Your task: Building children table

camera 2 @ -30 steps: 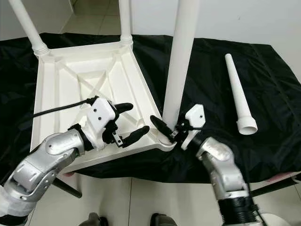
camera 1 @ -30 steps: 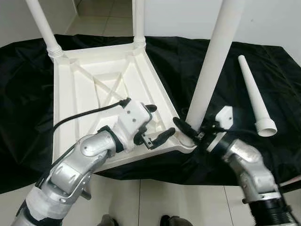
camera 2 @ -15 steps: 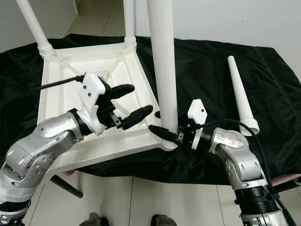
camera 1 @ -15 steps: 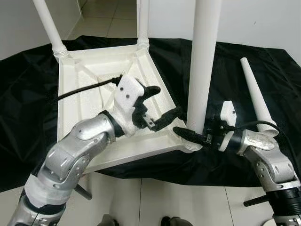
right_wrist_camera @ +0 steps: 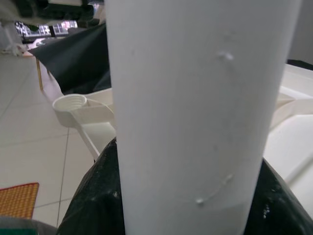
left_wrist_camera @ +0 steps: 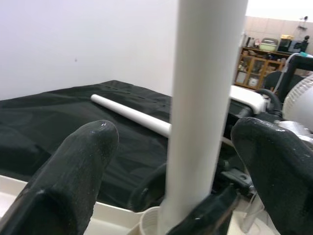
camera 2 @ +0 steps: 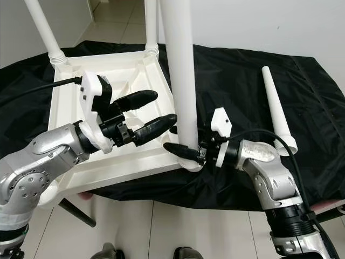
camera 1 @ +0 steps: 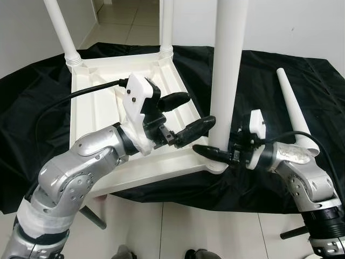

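A white plastic children's table (camera 1: 99, 105) lies upside down on a black cloth. Two white legs (camera 1: 60, 29) (camera 1: 166, 24) stand in its far corners. A third leg (camera 1: 227, 75) is held upright at the near right corner socket. My right gripper (camera 1: 214, 152) is shut on this leg's base, and the right wrist view has the leg (right_wrist_camera: 195, 98) between the black fingers. My left gripper (camera 1: 198, 110) hovers open over the table just left of that leg, one finger (left_wrist_camera: 73, 166) on each side of it in the left wrist view. A fourth leg (camera 1: 292, 110) lies loose on the cloth at the right.
The black cloth (camera 1: 269, 70) covers a low surface, with tiled floor (camera 1: 161, 226) in front of it. The table's near left corner (camera 2: 47, 195) overhangs the cloth edge, and its socket (right_wrist_camera: 70, 104) holds nothing. A white wall rises behind.
The third leg has swung from tilted to upright at the corner socket. My left gripper has risen and moved right, closer to the leg, still open.
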Motion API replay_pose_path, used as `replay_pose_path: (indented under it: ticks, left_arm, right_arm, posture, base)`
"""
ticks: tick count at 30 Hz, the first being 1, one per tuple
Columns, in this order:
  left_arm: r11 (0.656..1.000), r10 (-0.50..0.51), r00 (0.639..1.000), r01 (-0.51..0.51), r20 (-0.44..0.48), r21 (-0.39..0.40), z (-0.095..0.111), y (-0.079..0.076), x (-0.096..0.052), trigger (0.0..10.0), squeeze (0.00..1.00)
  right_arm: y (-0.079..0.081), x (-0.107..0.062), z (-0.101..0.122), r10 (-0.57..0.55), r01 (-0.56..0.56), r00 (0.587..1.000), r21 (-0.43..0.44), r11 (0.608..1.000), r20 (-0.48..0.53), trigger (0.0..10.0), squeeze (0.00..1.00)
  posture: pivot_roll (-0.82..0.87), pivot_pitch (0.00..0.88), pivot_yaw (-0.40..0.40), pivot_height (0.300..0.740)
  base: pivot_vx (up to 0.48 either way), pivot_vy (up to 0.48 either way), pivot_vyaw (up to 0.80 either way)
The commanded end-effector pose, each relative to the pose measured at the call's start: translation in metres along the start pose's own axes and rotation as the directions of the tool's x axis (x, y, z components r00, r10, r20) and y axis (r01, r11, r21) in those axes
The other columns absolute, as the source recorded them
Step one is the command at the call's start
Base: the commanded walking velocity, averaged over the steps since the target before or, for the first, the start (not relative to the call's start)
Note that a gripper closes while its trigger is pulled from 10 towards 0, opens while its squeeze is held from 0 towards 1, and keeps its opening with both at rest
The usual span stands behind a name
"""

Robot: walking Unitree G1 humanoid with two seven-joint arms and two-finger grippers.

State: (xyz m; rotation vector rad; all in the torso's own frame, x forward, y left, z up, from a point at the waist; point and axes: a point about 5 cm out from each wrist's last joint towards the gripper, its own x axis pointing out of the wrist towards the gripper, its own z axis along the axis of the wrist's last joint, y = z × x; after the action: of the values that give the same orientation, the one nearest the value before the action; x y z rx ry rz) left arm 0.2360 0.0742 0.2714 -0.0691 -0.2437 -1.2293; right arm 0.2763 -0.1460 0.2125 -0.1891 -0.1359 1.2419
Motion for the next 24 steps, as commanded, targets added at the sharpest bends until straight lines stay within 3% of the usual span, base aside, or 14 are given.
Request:
replay_pose_path:
  ticks: [1, 15, 16, 20, 24]
  left_arm:
    - [0.968, -0.251, 0.968, 0.251, 0.002, 0.003, 0.003, -0.017, -0.002, 10.0, 0.00]
    - [0.962, -0.268, 0.962, 0.270, 0.042, -0.031, 0.013, -0.016, 0.004, 10.0, 0.00]
    - [0.966, -0.252, 0.967, 0.253, 0.034, -0.044, 0.013, -0.013, 0.008, 10.0, 0.00]
    - [0.979, -0.198, 0.980, 0.199, 0.030, -0.050, 0.013, -0.007, 0.012, 10.0, 0.00]
    - [0.982, -0.179, 0.983, 0.180, 0.029, -0.051, 0.013, -0.004, 0.014, 10.0, 0.00]
  right_arm:
    - [-0.003, -0.002, 0.002, -0.009, 0.009, 1.000, 0.008, 1.000, 0.016, 10.0, 0.00]
    - [0.007, 0.014, -0.005, 0.123, -0.123, 0.991, -0.001, 0.992, -0.060, 10.0, 0.00]
    - [0.010, 0.023, -0.007, 0.145, -0.145, 0.987, 0.002, 0.989, -0.066, 10.0, 0.00]
    - [0.014, 0.034, -0.008, 0.160, -0.160, 0.986, 0.008, 0.987, -0.051, 10.0, 0.00]
    - [0.014, 0.037, -0.008, 0.161, -0.161, 0.986, 0.011, 0.987, -0.042, 10.0, 0.00]
  posture:
    - [-0.02, 0.077, -0.004, 0.740]
    - [-0.02, 0.093, 0.000, 0.740]
    - [-0.02, 0.094, 0.000, 0.740]
    - [-0.01, 0.095, 0.002, 0.740]
    - [-0.01, 0.094, 0.004, 0.740]
  base:
    - [0.000, 0.000, 0.00]
    - [0.000, 0.000, 0.00]
    - [0.000, 0.000, 0.00]
    - [0.000, 0.000, 0.00]
    - [0.000, 0.000, 0.00]
